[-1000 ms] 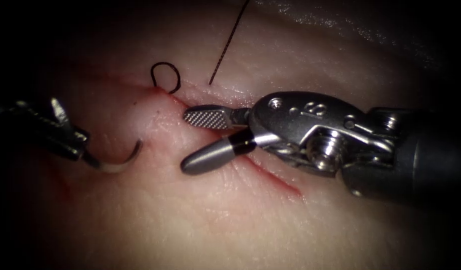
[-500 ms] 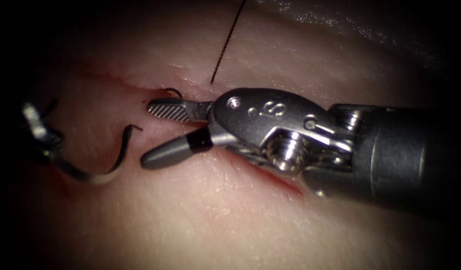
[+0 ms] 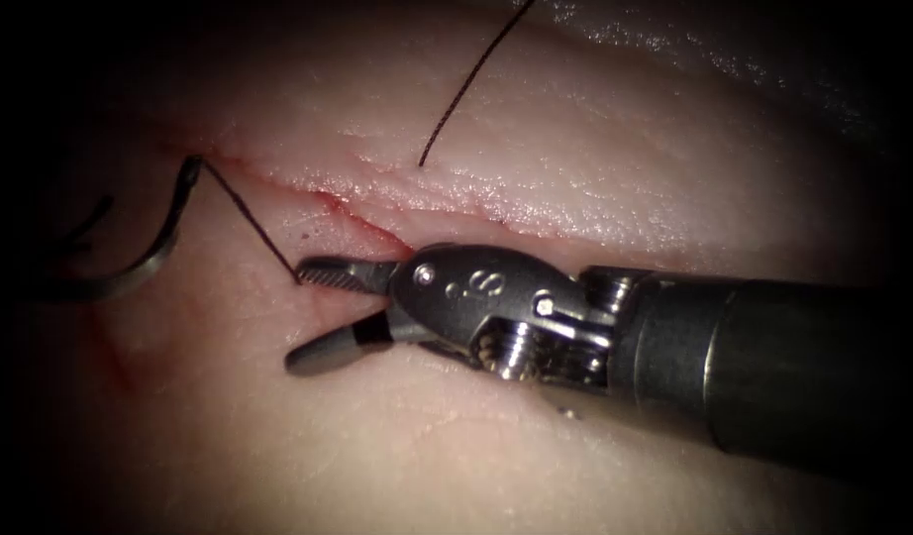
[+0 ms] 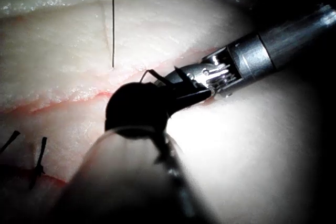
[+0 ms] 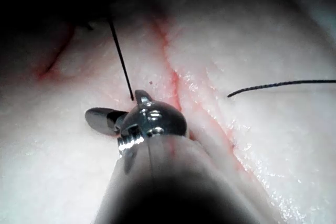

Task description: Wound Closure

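Needle (image 3: 150,260) free, apparently left-held; right tool (image 3: 313,312) empty

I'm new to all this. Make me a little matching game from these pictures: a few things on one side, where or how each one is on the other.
Things:
1. needle
2. right tool
3. thread
4. cut

States:
A. jaws open, holding nothing
B. red line across the tissue
C. curved, out of the tissue, left of the cut
D. dark line running from the needle to the tissue

Pairs: 1-C, 2-A, 3-D, 4-B
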You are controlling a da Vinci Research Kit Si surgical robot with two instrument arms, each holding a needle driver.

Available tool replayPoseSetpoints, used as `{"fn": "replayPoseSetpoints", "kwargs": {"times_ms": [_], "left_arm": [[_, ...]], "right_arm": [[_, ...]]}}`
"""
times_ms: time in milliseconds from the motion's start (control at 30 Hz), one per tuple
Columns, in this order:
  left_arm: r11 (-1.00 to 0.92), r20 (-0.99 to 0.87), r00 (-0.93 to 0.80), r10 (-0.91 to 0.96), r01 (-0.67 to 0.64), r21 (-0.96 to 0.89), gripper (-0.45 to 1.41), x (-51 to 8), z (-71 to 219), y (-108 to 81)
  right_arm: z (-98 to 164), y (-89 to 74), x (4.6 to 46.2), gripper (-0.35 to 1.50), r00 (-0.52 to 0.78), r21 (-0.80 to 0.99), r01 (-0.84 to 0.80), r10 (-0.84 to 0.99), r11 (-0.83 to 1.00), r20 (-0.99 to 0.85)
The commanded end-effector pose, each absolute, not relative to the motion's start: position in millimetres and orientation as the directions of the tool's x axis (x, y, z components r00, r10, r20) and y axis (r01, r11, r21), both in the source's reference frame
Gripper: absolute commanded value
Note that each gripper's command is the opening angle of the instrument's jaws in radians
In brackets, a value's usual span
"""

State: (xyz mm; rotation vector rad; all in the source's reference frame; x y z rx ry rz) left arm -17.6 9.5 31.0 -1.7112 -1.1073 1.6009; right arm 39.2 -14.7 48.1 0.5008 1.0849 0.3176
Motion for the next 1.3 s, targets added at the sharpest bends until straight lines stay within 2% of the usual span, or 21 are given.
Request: {"fn": "replayPoseSetpoints", "kwargs": {"times_ms": [33,267,600,1100,1233,1300], "left_arm": [[-0.533,-0.548,-0.038,0.835,0.191,-0.825,-0.45,-18.0,31.5,9.5],[-0.600,-0.611,-0.013,0.792,0.176,-0.781,-0.45,-17.7,31.2,9.6],[-0.658,-0.667,0.013,0.745,0.178,-0.732,-0.45,-17.7,30.3,9.6],[-0.706,-0.714,0.031,0.699,0.181,-0.684,-0.45,-17.8,30.4,9.3],[-0.709,-0.717,0.032,0.697,0.182,-0.681,-0.45,-18.0,30.6,9.1],[-0.718,-0.725,0.033,0.688,0.181,-0.672,-0.45,-18.0,30.6,9.0]], "right_arm": [[49.2,-15.0,39.6,0.96,0.453,0.541,-0.009,0.486,0.841,-0.747],[50.3,-15.3,39.3,0.96,0.467,0.552,-0.028,0.499,0.834,-0.730],[51.3,-16.1,39.6,0.86,0.473,0.581,-0.046,0.530,0.813,-0.704],[47.0,-10.4,41.3,0.53,0.385,0.541,-0.165,0.559,0.824,-0.734],[47.4,-10.4,42.0,0.37,0.386,0.538,-0.172,0.559,0.825,-0.734],[47.6,-10.4,42.3,0.21,0.386,0.536,-0.175,0.558,0.826,-0.734]]}}
